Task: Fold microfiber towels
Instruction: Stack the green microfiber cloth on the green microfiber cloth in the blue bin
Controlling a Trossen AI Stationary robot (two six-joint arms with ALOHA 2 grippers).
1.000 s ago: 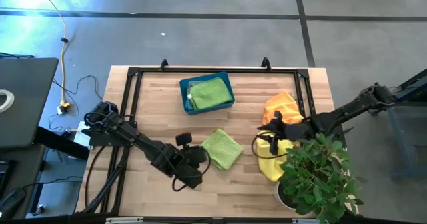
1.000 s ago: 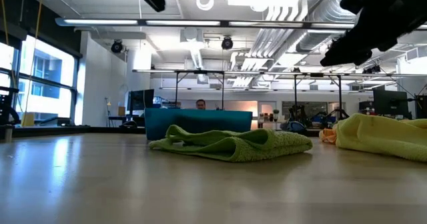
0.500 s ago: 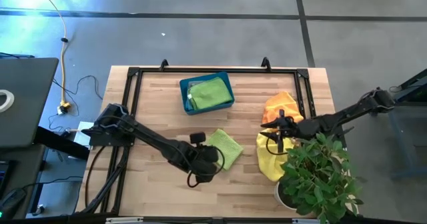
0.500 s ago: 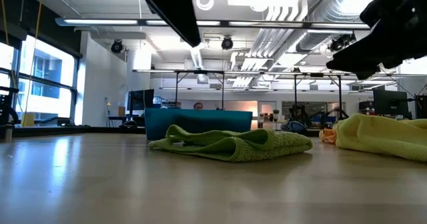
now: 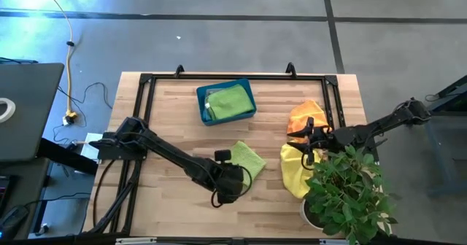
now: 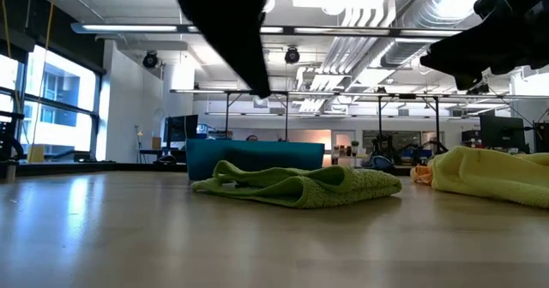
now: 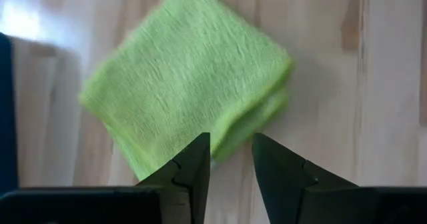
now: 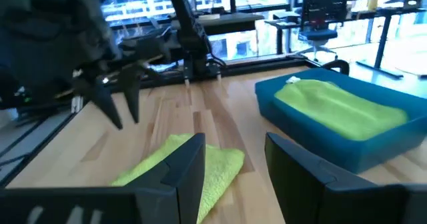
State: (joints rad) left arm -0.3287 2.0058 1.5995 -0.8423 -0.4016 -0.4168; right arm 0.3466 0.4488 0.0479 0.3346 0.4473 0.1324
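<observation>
A folded lime green towel [image 5: 245, 160] lies flat on the table's middle; it also shows in the low view [image 6: 296, 185] and the left wrist view [image 7: 190, 91]. My left gripper [image 5: 237, 178] hovers open just above its near corner, fingers [image 7: 197, 159] pointing down at the towel's edge. A second lime towel [image 5: 229, 101] lies in the teal bin [image 5: 203, 108]. An orange towel [image 5: 306, 117] and a crumpled yellow towel [image 5: 294, 173] lie at the right. My right gripper [image 5: 299, 144] is open and empty above the yellow towel's far end.
A potted plant [image 5: 348, 195] stands at the near right corner, overlapping the yellow towel. A black frame [image 5: 146, 81] runs along the table's far and side edges. Bare wood lies between the lime towel and the left edge.
My left gripper has gone toward the table's right edge, from the near left of the lime towel to just over its near corner. My right gripper has drawn back a little toward the right and far edges. The towels have stayed where they were.
</observation>
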